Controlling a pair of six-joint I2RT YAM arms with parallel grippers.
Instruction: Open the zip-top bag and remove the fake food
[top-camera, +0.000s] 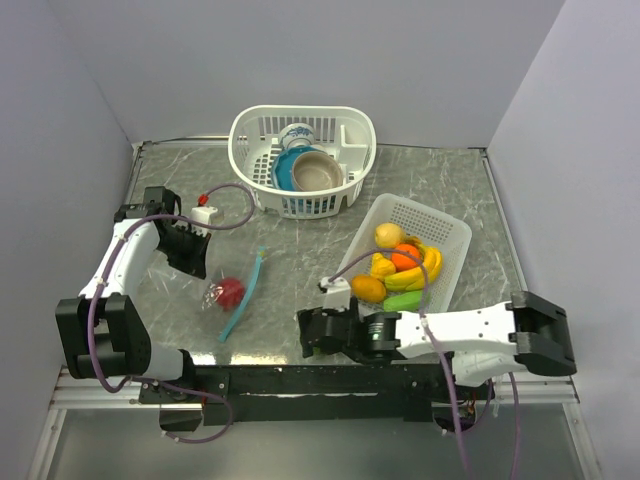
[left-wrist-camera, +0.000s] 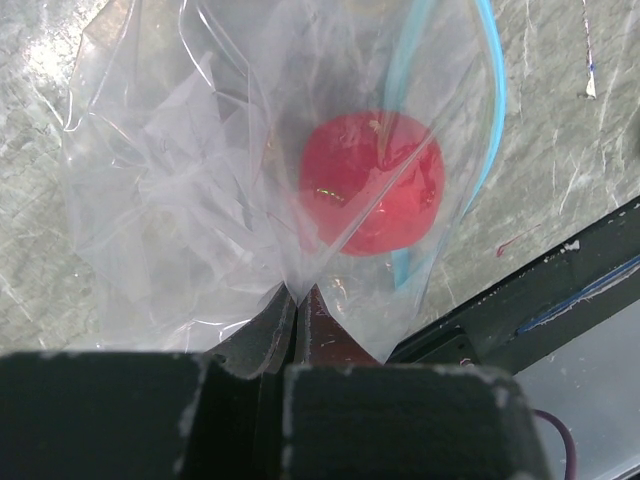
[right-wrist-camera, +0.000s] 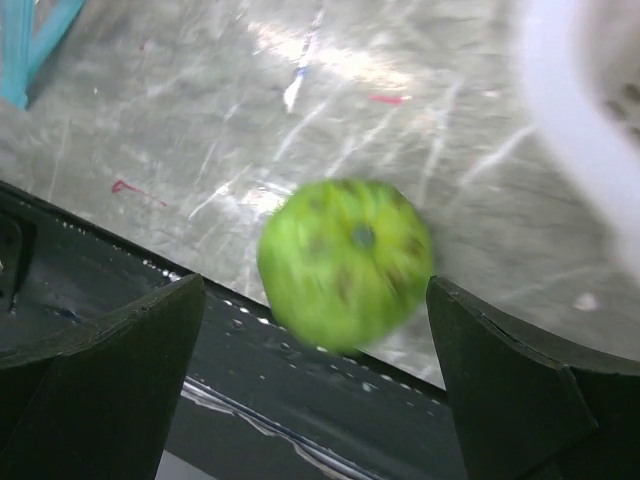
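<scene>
The left gripper (left-wrist-camera: 297, 300) is clenched on a fold of the clear floppy zip-top bag (left-wrist-camera: 180, 180) lying near-left with the glossy red plastic apple (left-wrist-camera: 370, 185) inside, while the right gripper (right-wrist-camera: 315, 320) hangs released over a blurred round green plastic fruit (right-wrist-camera: 345, 262) that could roll off the near edge of the grey marbled table (right-wrist-camera: 420, 90).

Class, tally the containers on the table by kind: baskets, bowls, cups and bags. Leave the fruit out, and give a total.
Baskets: 2, the round white basket and the rectangular white basket
Bowls: 2, the blue bowl and the beige bowl
Cups: 1, the cup
Bags: 1, the zip-top bag
Total: 6
</scene>
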